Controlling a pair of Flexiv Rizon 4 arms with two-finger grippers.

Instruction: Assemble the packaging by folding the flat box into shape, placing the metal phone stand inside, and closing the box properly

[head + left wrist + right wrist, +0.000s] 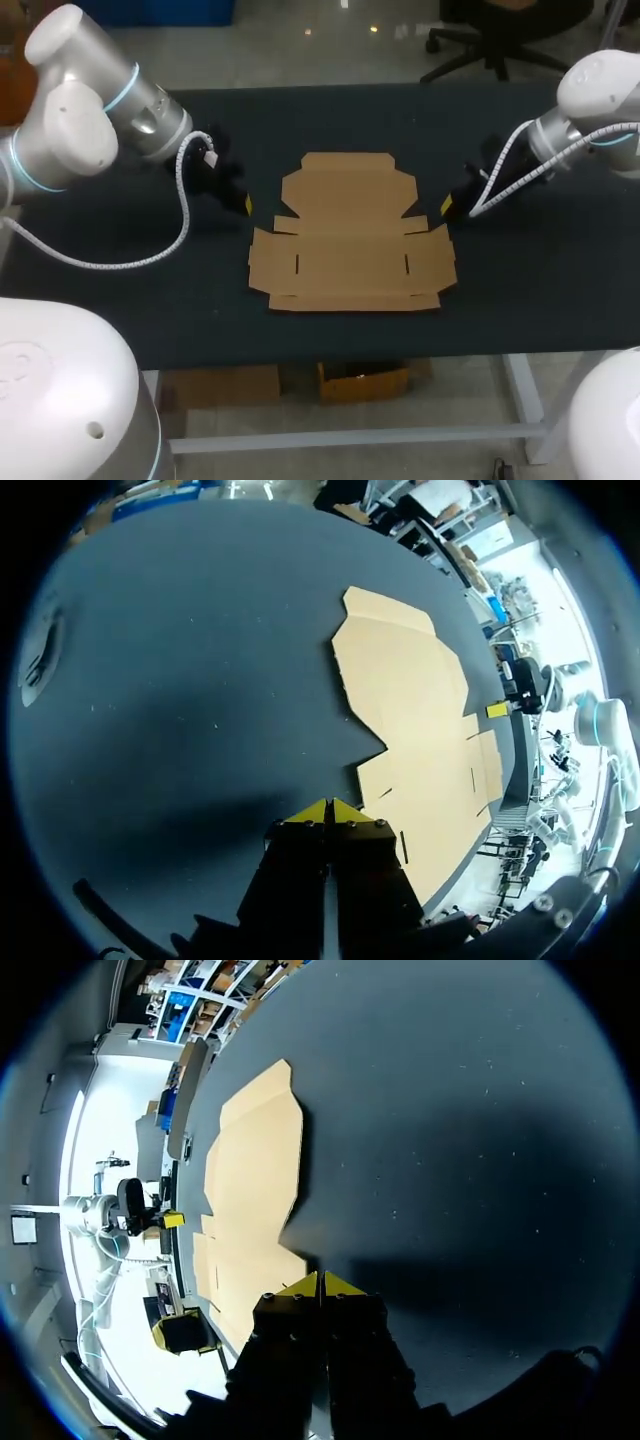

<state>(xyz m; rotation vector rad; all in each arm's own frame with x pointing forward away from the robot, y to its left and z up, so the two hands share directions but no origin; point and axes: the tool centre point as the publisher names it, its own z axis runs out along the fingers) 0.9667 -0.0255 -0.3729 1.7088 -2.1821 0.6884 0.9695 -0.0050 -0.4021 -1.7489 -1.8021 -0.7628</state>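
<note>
A flat brown cardboard box blank [350, 235] lay unfolded in the middle of the dark worktop [150, 290], every flap spread out, so folding had not begun. The left hand [248, 203] sat just beside the blank's left edge and the right hand [446, 207] just beside its right edge, each near a notch where a side flap joined the main panel. That mirrored placement looked like a ready stance for lifting opposite flaps together.

From overhead only a spot of yellow showed on each hand. The wrist views settled their state: the left hand [327, 813] had its yellow tips pressed together on nothing, low over bare worktop with the blank [420, 730] ahead and to one side; the right hand [320, 1285] was pinched closed and empty too, its tips at the blank's [255, 1180] edge. The metal phone stand appeared only at the far left edge of the left wrist view.
</note>
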